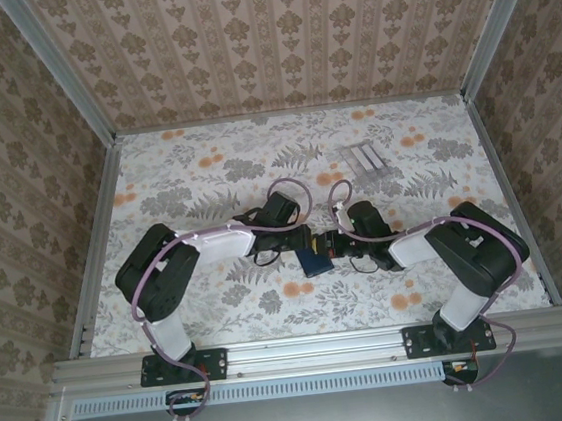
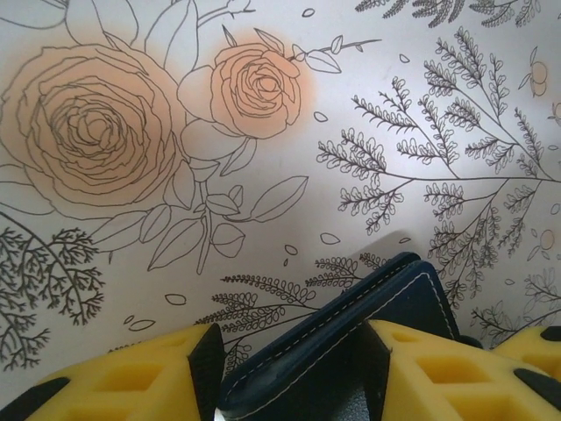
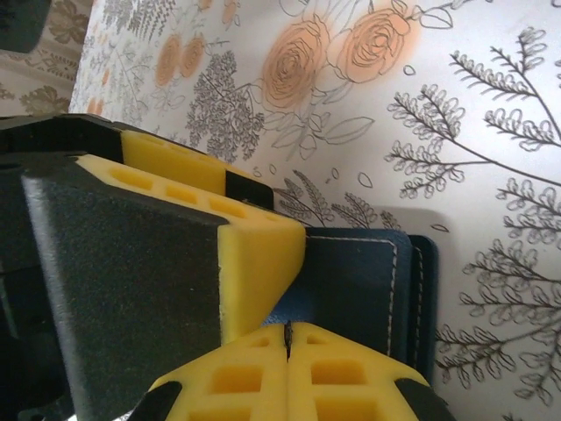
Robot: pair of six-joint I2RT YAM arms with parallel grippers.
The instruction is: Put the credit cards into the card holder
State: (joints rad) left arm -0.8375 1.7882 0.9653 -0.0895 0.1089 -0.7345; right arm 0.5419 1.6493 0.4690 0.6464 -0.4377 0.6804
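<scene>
The dark navy card holder [image 1: 313,259] lies at the table's middle, where both arms meet. In the left wrist view the card holder [image 2: 351,333] with white stitching sits between my yellow fingers, and my left gripper [image 2: 294,377] is closing on it. My right gripper [image 3: 287,351] is shut, with a thin dark edge pinched in the seam of its pads. A blue credit card [image 3: 294,303] runs from that pinch into the card holder [image 3: 368,281]. The left gripper's big yellow and black finger [image 3: 175,263] presses on the holder beside it.
A pale grey see-through slotted rack [image 1: 366,161] lies at the back right of the flowered table [image 1: 206,168]. Patterned walls close off three sides. The two grippers [image 1: 322,249] stand almost touching.
</scene>
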